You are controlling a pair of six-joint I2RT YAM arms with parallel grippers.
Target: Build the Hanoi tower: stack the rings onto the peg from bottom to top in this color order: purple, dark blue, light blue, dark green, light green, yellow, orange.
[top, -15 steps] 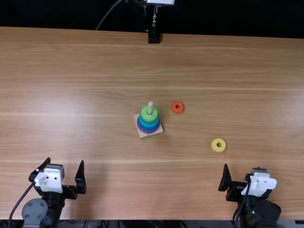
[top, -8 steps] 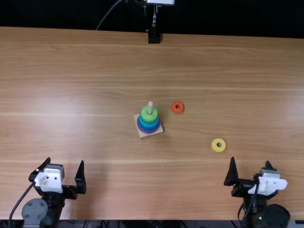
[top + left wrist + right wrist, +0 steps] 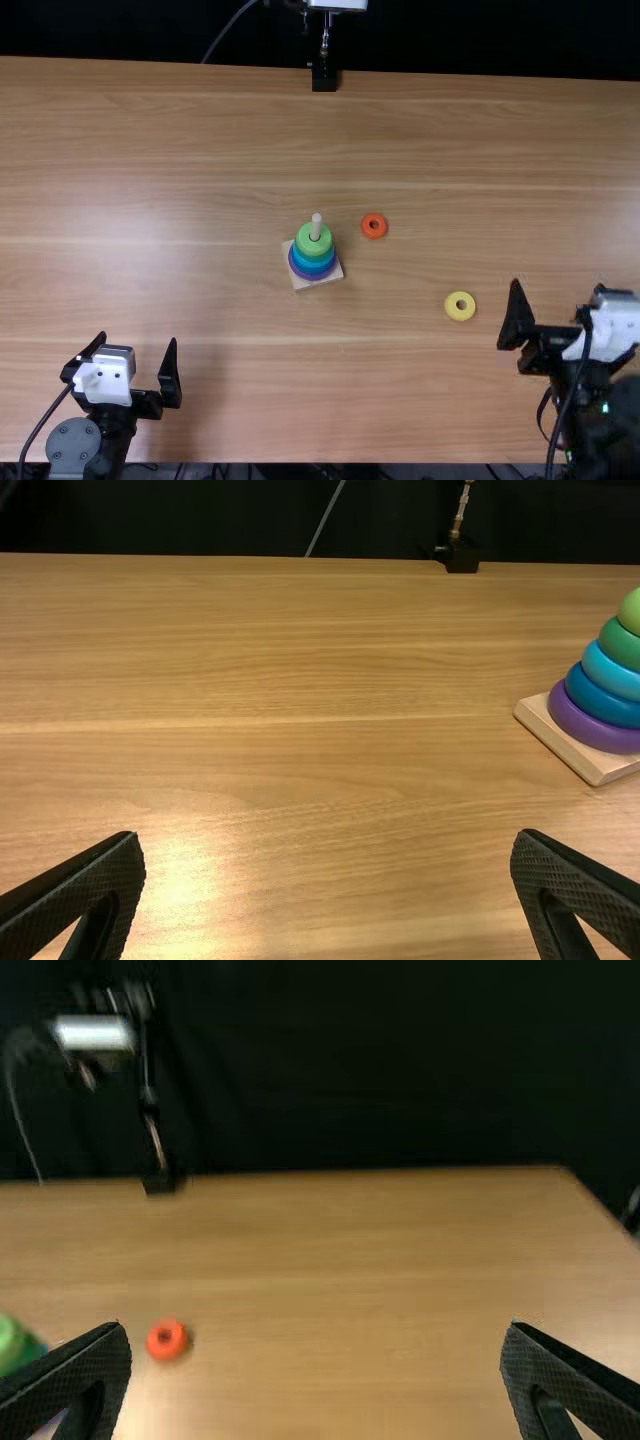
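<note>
Top view: the ring stack (image 3: 314,252) sits around the peg (image 3: 317,224) on its wooden base (image 3: 303,284), near the middle of the bench (image 3: 180,150). The yellow ring (image 3: 453,311) lies flat on the bench, off the peg, between the stack and the right end effector (image 3: 558,286), nearer the latter and to its left. The orange ring (image 3: 373,234) also lies flat, just beside the base on its right side and slightly farther across. Right end effector: fingers apart, nothing between them. Left end effector (image 3: 137,339): likewise spread and empty, well apart from both loose rings.

Left wrist view: order from the base up reads purple ring (image 3: 590,725), dark blue ring (image 3: 600,700), light blue ring (image 3: 607,672), dark green ring (image 3: 620,645), light green ring (image 3: 631,615). Five levels agree with the required sequence. Step in hand, as judged: yellow, then orange to finish. Next move calls for the right end effector to line up over the yellow ring, grip it squarely and centre its hole above the peg tip.

Right wrist view: the spread fingers hold nothing; the orange ring rests beyond them. The green shape partly behind one finger is probably the stack.
</note>
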